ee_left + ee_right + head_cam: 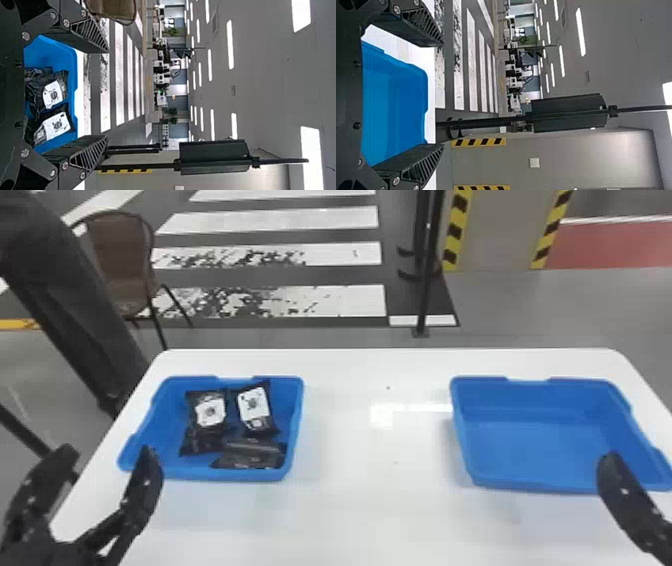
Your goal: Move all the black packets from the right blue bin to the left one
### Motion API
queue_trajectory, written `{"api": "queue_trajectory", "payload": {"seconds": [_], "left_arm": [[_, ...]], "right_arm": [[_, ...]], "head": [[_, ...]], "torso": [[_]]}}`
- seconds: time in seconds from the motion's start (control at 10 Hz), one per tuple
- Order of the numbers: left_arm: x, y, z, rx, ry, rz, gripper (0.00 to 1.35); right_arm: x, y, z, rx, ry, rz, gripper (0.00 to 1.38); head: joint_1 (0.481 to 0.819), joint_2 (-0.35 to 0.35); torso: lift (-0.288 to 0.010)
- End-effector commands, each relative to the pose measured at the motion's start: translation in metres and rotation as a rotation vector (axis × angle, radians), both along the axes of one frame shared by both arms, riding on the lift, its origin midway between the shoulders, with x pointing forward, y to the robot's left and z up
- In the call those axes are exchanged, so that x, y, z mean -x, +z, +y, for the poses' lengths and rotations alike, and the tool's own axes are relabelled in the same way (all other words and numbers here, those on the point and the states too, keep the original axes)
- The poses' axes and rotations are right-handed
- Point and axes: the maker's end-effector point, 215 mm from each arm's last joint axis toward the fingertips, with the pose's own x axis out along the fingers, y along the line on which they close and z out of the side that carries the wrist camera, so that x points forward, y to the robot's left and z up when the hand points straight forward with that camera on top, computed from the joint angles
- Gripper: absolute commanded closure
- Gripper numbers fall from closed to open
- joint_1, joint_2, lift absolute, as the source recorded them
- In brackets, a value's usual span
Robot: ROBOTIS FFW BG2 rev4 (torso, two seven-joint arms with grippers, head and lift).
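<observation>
My black left gripper [108, 451] and partly cut-off right gripper [627, 495] gape wide. Crinkled black plastic packets [210, 412] partly hide one another in the rectangular blue bin [225, 474] by the white desk's [375, 500] left edge.

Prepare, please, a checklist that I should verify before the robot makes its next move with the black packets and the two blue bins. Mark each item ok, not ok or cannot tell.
1. Black packets in the left blue bin: ok, several lie there, two showing white labels.
2. Right blue bin without packets: ok, none is seen inside.
3. Left gripper free: ok, open, nothing between its fingers.
4. Right gripper free: ok, also open and holding nothing.
5. Exact packet count matches your list: cannot tell, the packets overlap.
</observation>
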Motion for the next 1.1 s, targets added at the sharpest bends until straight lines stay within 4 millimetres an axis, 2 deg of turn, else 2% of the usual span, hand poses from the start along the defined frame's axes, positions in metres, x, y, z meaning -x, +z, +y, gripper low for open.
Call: {"api": "queue_trajectory", "payload": {"seconds": [0.0, 1.0], "left_arm": [[-0.0001, -0.0006, -0.0010, 0.004, 0.000, 0.001, 0.29], [-0.0003, 0.0008, -0.0034, 0.003, -0.007, -0.008, 0.29]], "right_arm": [[-0.0001, 0.0006, 0.0003, -0.001, 0.001, -0.001, 0.13], [0.0000, 0.0007, -0.0001, 0.001, 0.000, -0.003, 0.13]], "head": [[0.695, 0.089], [0.695, 0.083]], "torso": [[-0.140], [-0.140]]}}
